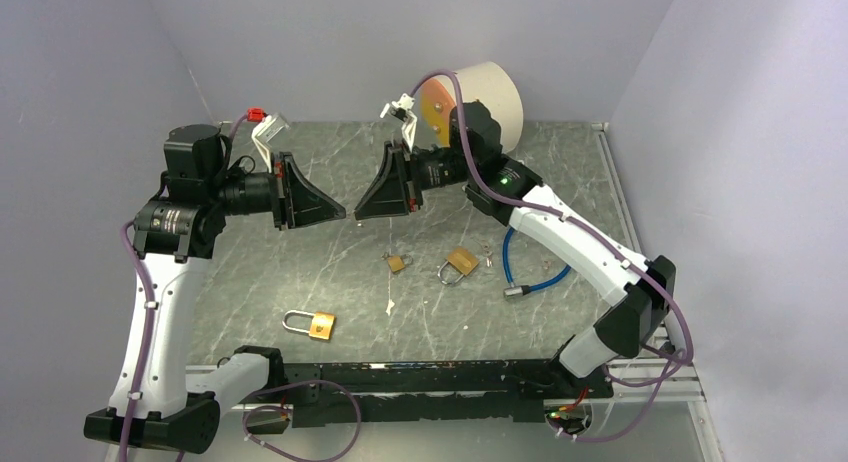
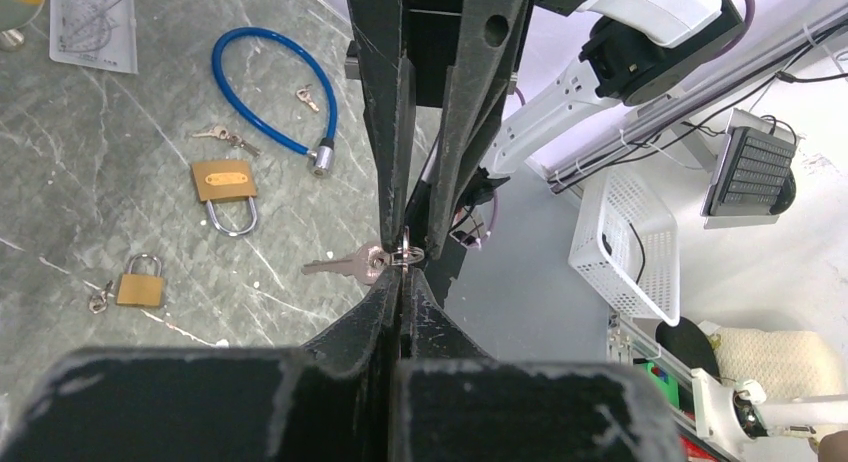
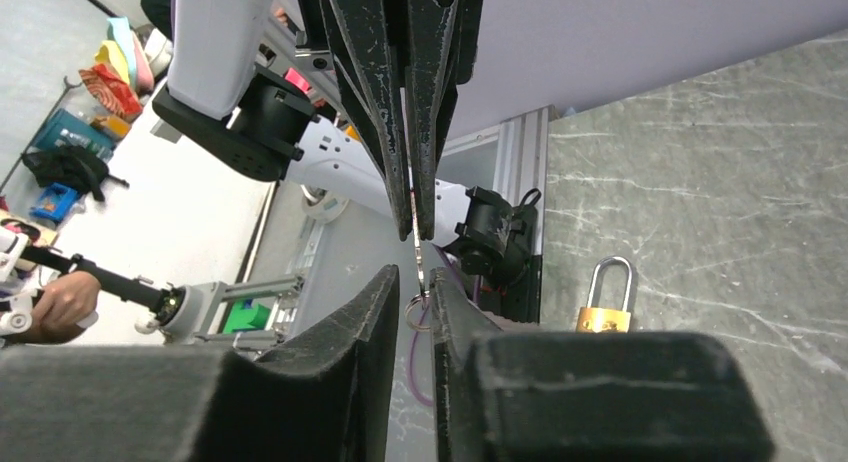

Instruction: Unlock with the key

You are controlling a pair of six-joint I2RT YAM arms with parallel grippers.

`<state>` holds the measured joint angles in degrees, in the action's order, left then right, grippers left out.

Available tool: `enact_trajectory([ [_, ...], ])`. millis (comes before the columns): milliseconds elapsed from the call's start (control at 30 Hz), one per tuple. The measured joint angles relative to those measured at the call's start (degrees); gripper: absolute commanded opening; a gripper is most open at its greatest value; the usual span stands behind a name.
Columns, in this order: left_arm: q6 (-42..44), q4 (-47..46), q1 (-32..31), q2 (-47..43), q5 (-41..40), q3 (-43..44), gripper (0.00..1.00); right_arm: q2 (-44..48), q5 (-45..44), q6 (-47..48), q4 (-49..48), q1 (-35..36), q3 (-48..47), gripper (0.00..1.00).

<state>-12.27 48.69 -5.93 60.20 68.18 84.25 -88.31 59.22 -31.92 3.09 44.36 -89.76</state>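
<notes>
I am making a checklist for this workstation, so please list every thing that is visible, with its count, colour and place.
padlock: 3, brass, spread over the middle and front of the table
cable lock: 1, blue, right side
keys: 2, silver, on a ring, held in the air
loose keys: 2 small sets, silver, beside the cable lock
roll: 1, cream, at the back
basket: 1, white, off the table
table: 1, grey marbled, under everything
left gripper: 1, black, shut on one key
right gripper: 1, black, fingertips either side of the keys' ring; grip unclear
</notes>
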Motion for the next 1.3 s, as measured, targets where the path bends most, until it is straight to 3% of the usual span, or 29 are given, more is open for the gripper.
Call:
enact_trajectory([
  [167,-0.02,-0.85,0.0,0.0,0.79,0.0,0.03,-0.81,1.01,0.26,0.52,0.11,-0.68,0.13],
  [267,-0.02,-0.9,0.0,-0.04,0.98,0.0,0.03,-1.33,1.6,0.07,0.39,0.35,-0.92,0.0],
  [400,-0.09,-1.11,0.0,-0.11,1.16,-0.02,0.04,-1.57,2.73,-1.18,-0.68,0.37,-0.94,0.0],
  [433,-0.31,-1.42,0.0,-0.22,1.16,-0.02,0.15,-1.6,2.86,-1.6,-1.22,0.35,-0.85,0.0],
  [533,-0.87,-2.19,0.0,-0.5,0.2,0.0,0.67,-1.57,2.47,-2.19,-3.28,0.33,0.07,0.0],
  [633,-3.19,-2.54,-0.04,-0.9,-4.96,0.09,0.83,-0.83,-0.33,-3.04,-4.81,-0.09,3.28,0.0],
  [667,-3.91,-2.62,-0.04,-1.05,-7.15,0.07,0.93,-0.31,-1.79,-3.54,-5.49,-0.44,5.22,0.0],
  [800,-12.92,-0.5,-0.07,-3.1,-27.41,-1.57,0.95,2.71,-10.1,-4.74,-6.23,-2.97,14.45,0.0],
  [967,-30.62,12.61,-0.04,-3.63,-52.15,-5.38,0.95,5.05,-20.2,-5.16,-5.73,-4.24,23.37,0.0],
  [1100,-44.19,20.09,-0.04,-3.26,-59.93,-16.65,0.95,5.2,-25.07,-5.22,-4.94,-4.13,27.85,0.0],
  [1300,-59.6,22.71,-0.13,-2.6,-62.16,-32.72,0.95,5.2,-28.55,-6.16,-4.79,-4.09,31.8,0.0],
])
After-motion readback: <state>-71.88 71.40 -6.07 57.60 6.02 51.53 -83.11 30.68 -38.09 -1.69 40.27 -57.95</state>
